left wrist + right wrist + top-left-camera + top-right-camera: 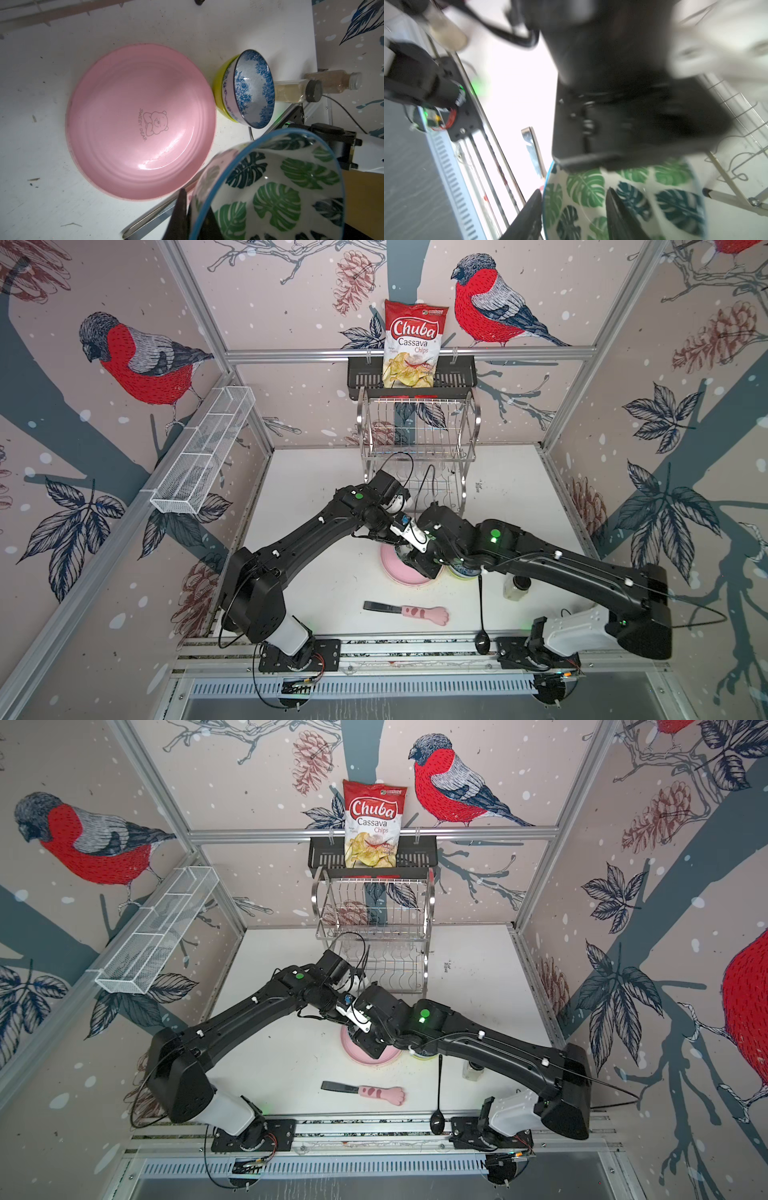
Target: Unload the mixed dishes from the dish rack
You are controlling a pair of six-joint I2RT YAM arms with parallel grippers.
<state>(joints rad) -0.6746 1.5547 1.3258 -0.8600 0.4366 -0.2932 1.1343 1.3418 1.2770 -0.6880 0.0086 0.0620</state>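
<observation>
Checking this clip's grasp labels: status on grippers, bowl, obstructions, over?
Left gripper shut on green-leaf bowl rim. Right gripper open, jaws astride same rim. Bowl above pink plate; dish rack looks empty. Blue-white bowl nested in lime bowl close beside.

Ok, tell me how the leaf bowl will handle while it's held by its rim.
The leaf bowl looks glazed and glossy, so it may slip in the left gripper, which pinches only its rim. Held at one edge, it probably wants to swing down. It seems ceramic: rigid, and likely breakable if dropped.
</observation>
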